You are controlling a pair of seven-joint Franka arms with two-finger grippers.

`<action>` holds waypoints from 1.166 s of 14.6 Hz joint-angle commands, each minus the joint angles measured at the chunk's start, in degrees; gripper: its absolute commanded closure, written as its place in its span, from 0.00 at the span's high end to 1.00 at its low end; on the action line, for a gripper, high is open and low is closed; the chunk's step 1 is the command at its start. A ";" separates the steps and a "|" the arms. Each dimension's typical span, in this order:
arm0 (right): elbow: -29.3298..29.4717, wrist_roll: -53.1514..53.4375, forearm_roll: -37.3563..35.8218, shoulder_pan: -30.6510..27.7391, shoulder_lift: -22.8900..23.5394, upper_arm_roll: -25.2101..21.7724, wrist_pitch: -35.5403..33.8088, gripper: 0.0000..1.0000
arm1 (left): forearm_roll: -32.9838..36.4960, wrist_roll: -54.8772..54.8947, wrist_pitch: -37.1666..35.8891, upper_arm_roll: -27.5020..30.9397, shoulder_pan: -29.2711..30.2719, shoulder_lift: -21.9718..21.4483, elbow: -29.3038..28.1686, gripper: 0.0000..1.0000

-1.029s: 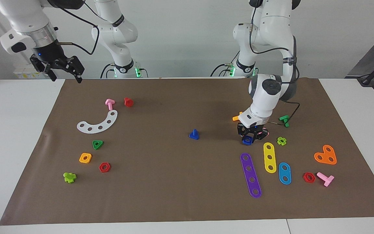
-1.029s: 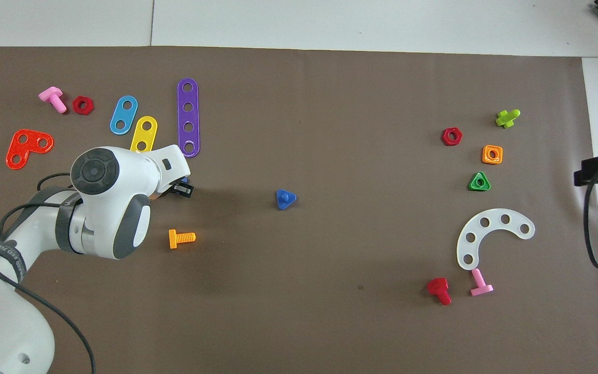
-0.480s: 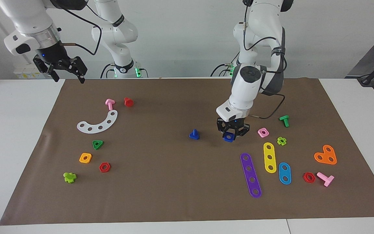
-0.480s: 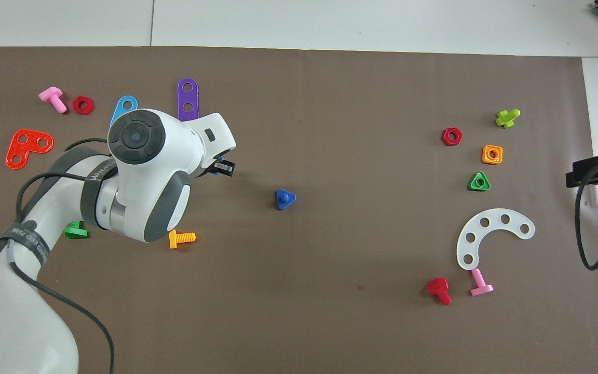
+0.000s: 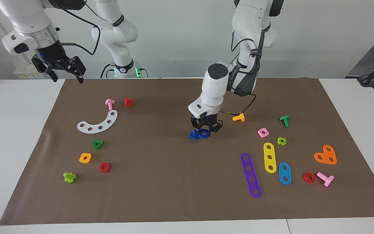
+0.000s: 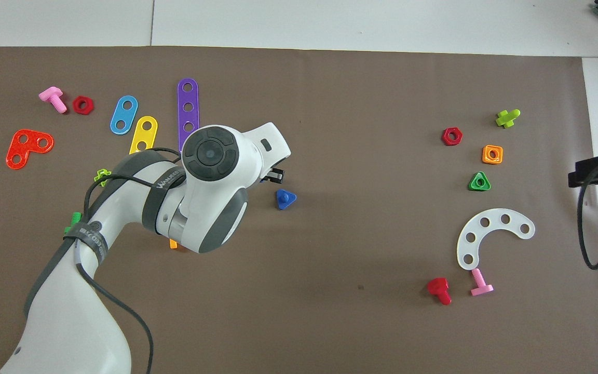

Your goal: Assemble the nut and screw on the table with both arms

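Observation:
The dark-blue screw (image 5: 193, 134) stands head-down on the brown mat (image 5: 161, 195) near its middle, and it also shows in the overhead view (image 6: 284, 199). My left gripper (image 5: 205, 130) is shut on the dark-blue square nut (image 5: 204, 133) and holds it low, right beside the screw, toward the left arm's end. In the overhead view the left gripper (image 6: 273, 177) shows only its tips and the wrist hides the nut. My right gripper (image 5: 65, 73) is open and empty, raised by the middle of the mat's edge at the right arm's end, where it waits.
A pink square nut (image 5: 263, 132), an orange bolt (image 5: 238, 117), a green bolt (image 5: 284, 120) and coloured strips (image 5: 250, 175) lie toward the left arm's end. A white curved strip (image 5: 97, 122), a pink bolt (image 5: 109, 104) and small nuts (image 5: 85, 158) lie toward the right arm's end.
My left gripper has lifted the blue nut from beside the pink nut and carried it toward the mat's middle, up to the screw. The right gripper has barely moved.

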 commanded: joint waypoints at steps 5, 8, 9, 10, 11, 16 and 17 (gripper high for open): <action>-0.08 -0.87 -0.21 -0.22 0.58 0.22 -0.15 1.00 | 0.40 -1.47 -0.33 0.85 -2.43 1.58 0.42 0.00; -0.79 -1.13 -0.12 -0.39 -0.04 0.30 -0.42 1.00 | 0.40 -1.65 1.77 0.76 -3.49 1.58 -1.15 0.00; -0.79 -0.87 -0.12 -0.39 -0.04 0.30 -0.15 1.00 | 0.40 -1.65 1.95 0.76 -3.49 1.58 -1.42 0.00; -0.70 -0.87 -0.12 -0.39 -0.12 0.30 -0.06 1.00 | 0.40 -1.65 2.13 0.76 -3.49 1.49 -1.94 0.00; -0.70 -1.30 0.14 -0.39 -0.21 0.30 -0.24 1.00 | 0.40 -1.65 2.13 0.76 -3.57 1.49 -2.04 0.00; -0.70 -1.40 0.32 -0.22 -0.39 0.39 -0.59 1.00 | 0.31 -1.83 2.48 0.76 -4.37 1.14 -3.27 0.00; -0.70 -1.40 0.32 -0.22 -0.39 0.39 -0.59 1.00 | 0.31 -2.18 2.92 0.76 -4.37 1.14 -3.27 0.00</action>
